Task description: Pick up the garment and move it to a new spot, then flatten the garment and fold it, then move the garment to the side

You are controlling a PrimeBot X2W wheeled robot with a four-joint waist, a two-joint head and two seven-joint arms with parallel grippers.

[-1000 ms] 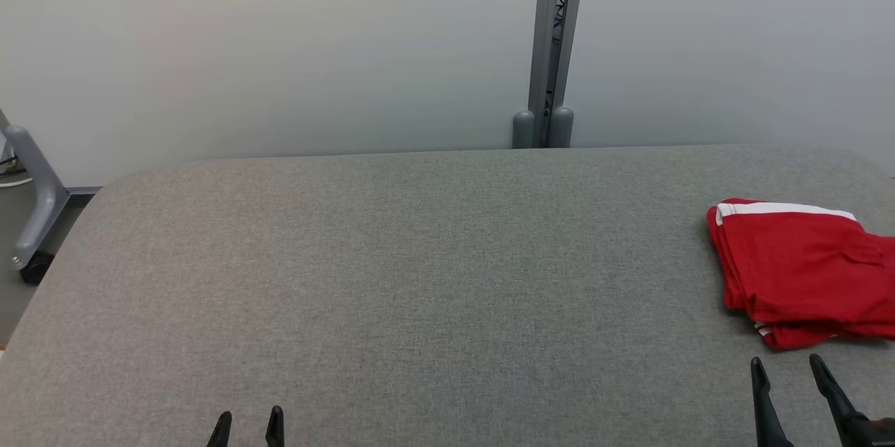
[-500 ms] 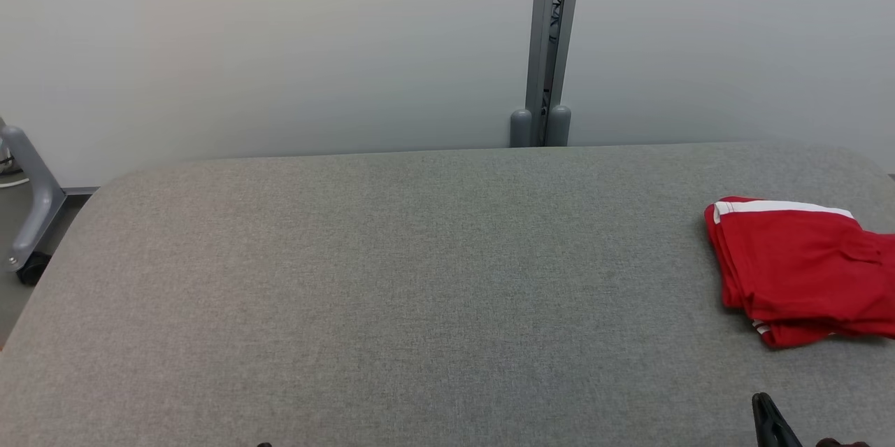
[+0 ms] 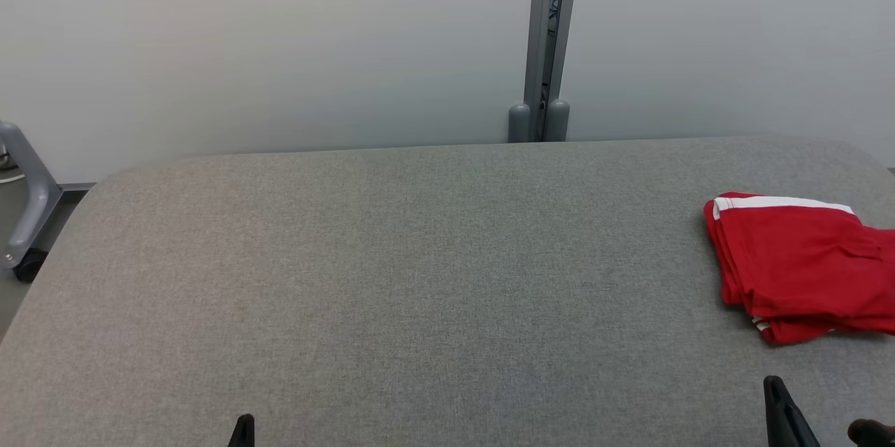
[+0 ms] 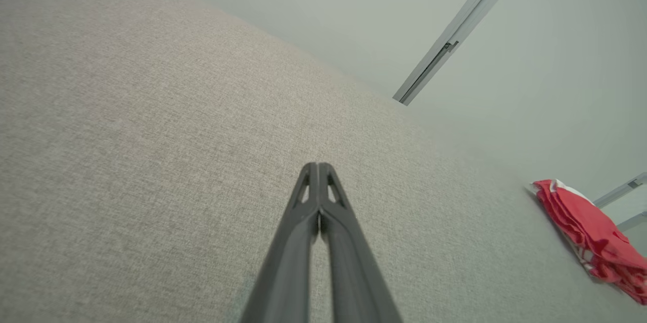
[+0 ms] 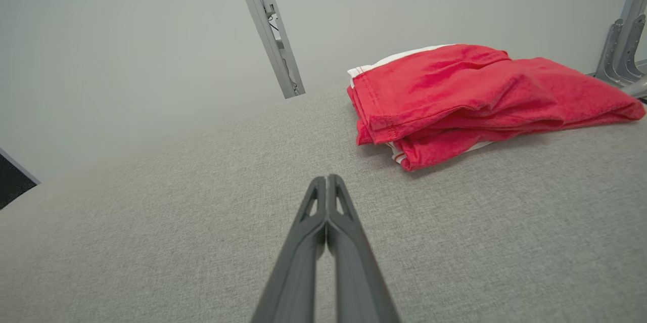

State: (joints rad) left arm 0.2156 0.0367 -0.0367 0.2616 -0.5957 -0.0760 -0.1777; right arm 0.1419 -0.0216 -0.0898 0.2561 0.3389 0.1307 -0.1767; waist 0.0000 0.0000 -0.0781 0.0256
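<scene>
1. The red garment (image 3: 797, 265) lies folded on the grey table (image 3: 419, 279), at the right edge of the head view.
2. The left gripper (image 4: 318, 167), at lower centre of its wrist view, has its fingers pressed together over bare tabletop, well apart from the garment.
3. The right gripper (image 5: 327, 179) is likewise closed, empty, near the garment.

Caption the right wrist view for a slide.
Shut right gripper points across grey fabric table toward folded red garment with white trim.
</scene>
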